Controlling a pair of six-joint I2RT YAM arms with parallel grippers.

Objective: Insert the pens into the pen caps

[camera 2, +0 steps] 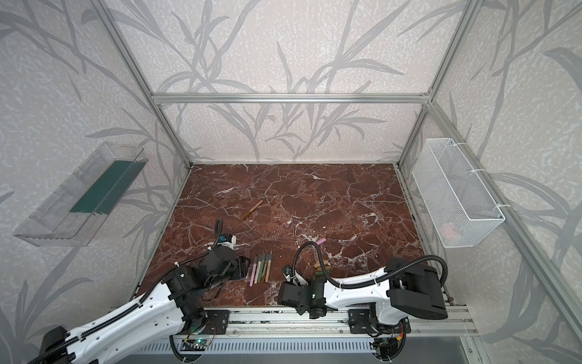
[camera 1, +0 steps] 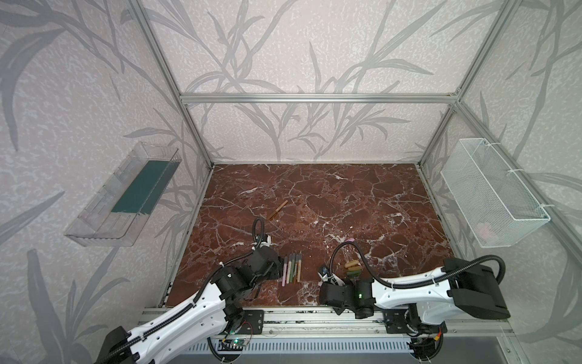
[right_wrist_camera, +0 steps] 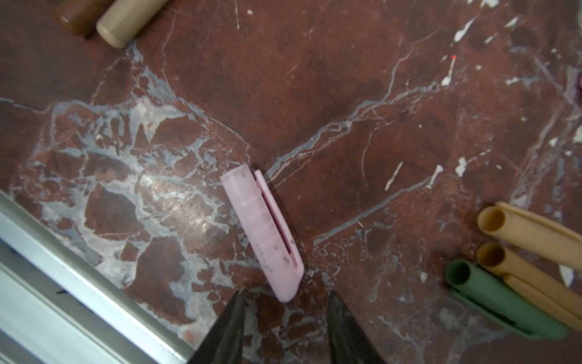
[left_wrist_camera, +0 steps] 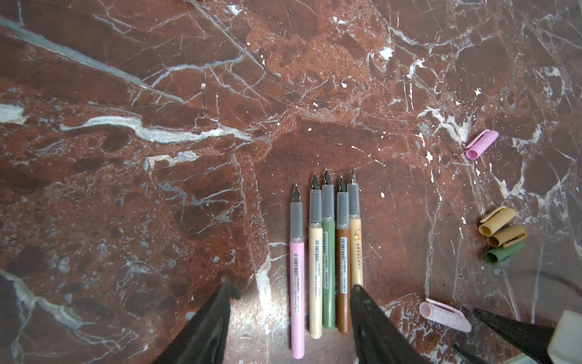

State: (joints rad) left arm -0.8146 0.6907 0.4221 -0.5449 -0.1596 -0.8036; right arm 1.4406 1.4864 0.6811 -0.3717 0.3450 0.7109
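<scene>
Clear plastic bin: it hangs on the left wall, and a flat dark green sheet lies in it.
White wire-mesh basket: it hangs on the right wall. Something pale pink sits at its near end, too blurred for me to name.
Red-brown marbled surface: it carries every pen and cap.
Row of five uncapped pens: they lie side by side just ahead of my left arm, dark nibs pointing away from it. Each has a grey grip section. The bodies are pink, cream, olive green, brown and tan, the last printed CAPYBARA.
Lone brown-tan pen: it lies slanted, well apart from the row and farther out. I cannot tell whether it is capped.
Near pink clip cap: it lies flat with its rounded closed end toward my right pincer.
Far pink cap: it lies alone, beyond the others.
Cap cluster: two tan tubes and one green tube lie touching, open mouths showing.
Left pincer: jaws wide, holding nothing, straddling the near ends of the pen row.
Right pincer: jaws narrower but apart, holding nothing. The near pink clip cap's rounded end sits just between the tips, with a gap showing on each side.
</scene>
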